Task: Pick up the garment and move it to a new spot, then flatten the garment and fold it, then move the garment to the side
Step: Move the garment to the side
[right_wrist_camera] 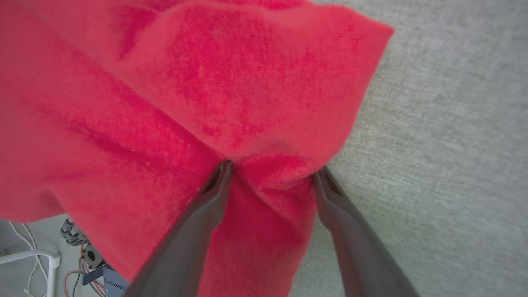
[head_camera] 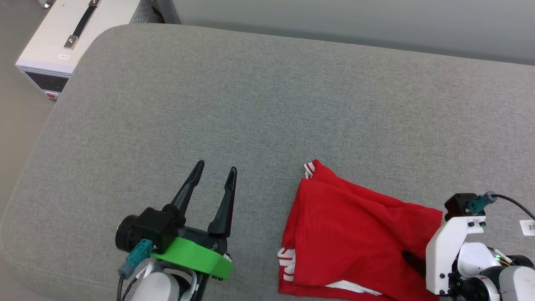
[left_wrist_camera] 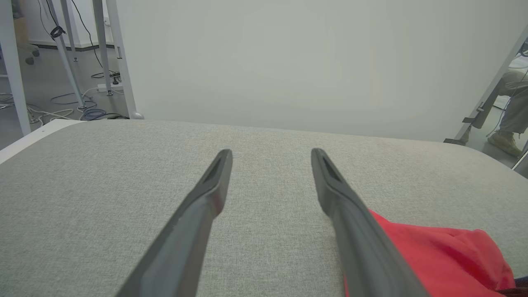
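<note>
The garment [head_camera: 355, 234] lies folded in a loose red bundle on the grey cushion's near right part, with striped white-and-red trim showing at its top corner and left edge. Its lettering is hidden. My right gripper [head_camera: 411, 259] reaches into the bundle's right side. In the right wrist view this gripper [right_wrist_camera: 272, 169] stands open, a raised fold of the garment [right_wrist_camera: 165, 103] bunched between its fingers. My left gripper [head_camera: 217, 166] is open and empty over bare cushion, left of the garment. The left wrist view shows that gripper [left_wrist_camera: 271, 152] with the garment [left_wrist_camera: 437, 255] at its lower right.
The grey cushion [head_camera: 250, 104] spreads wide to the back and left, rounding off at its left edge. A white box with a black handle [head_camera: 71, 33] stands on the floor beyond the far left corner. A pale wall panel runs behind. A person's leg [left_wrist_camera: 509, 123] shows far right.
</note>
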`<state>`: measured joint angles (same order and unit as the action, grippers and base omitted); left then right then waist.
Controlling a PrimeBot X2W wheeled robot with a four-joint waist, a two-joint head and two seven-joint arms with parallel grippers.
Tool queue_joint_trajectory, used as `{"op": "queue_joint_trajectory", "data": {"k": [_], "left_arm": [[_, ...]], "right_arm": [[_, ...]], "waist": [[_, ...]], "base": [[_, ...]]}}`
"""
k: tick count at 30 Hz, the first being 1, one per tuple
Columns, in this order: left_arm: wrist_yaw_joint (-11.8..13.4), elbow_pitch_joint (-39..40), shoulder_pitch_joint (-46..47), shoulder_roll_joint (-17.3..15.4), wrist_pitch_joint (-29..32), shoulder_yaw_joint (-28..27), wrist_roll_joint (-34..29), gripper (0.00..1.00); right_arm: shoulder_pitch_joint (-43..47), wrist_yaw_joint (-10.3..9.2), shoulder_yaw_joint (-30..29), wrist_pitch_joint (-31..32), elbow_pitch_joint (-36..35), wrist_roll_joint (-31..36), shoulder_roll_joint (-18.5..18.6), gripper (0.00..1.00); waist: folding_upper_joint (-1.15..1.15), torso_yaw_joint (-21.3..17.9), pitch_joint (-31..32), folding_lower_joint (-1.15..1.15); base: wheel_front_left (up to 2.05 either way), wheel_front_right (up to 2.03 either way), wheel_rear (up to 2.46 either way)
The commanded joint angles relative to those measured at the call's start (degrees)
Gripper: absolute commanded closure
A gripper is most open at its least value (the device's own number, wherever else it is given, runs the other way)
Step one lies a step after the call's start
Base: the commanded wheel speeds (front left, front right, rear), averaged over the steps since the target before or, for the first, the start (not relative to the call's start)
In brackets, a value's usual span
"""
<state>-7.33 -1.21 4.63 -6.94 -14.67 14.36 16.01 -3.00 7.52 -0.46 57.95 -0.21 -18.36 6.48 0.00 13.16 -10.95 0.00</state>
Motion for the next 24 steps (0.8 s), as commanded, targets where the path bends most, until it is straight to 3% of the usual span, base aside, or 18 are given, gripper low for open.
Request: {"op": "queue_joint_trajectory", "data": {"k": [1,2,7,13,18,24], "left_arm": [[-0.15,-0.08,0.85,0.41,-0.33,-0.04,-0.48,0.0],[-0.15,-0.09,0.86,0.41,-0.33,-0.1,-0.49,0.0],[-0.15,-0.08,0.7,0.46,-0.33,-0.75,-0.61,0.0],[-0.15,-0.16,0.4,0.68,-0.33,-0.82,-0.49,0.0],[-0.15,-0.04,0.35,0.57,-0.33,-0.4,-0.2,0.0],[-0.15,0.32,1.08,0.02,-0.33,0.84,-0.17,0.0]], "right_arm": [[0.51,-0.03,1.68,-0.39,2.05,-0.03,-0.34,0.75],[0.51,-0.03,2.1,-0.85,2.35,-0.16,-0.14,1.0],[-0.41,-0.03,3.65,-4.27,2.94,-0.09,1.81,1.0],[-2.52,-0.03,6.5,-9.12,1.49,1.26,6.93,1.0],[-3.97,-0.03,10.77,-11.24,-1.99,2.22,14.2,1.0],[-7.12,-0.03,16.59,-11.76,-6.24,2.89,26.38,1.0]], "waist": [[0.0,0.17,-0.03,0.0],[0.0,0.18,-0.03,0.0],[0.0,-0.48,0.45,0.0],[0.0,-2.79,1.46,0.0],[0.0,-6.0,1.65,0.0],[0.0,-11.47,0.49,0.0]], "base": [[0.0,0.0,0.0],[0.0,0.0,0.0],[0.0,0.0,0.0],[0.0,0.0,0.0],[0.0,0.0,0.0],[0.0,0.0,0.0]]}}
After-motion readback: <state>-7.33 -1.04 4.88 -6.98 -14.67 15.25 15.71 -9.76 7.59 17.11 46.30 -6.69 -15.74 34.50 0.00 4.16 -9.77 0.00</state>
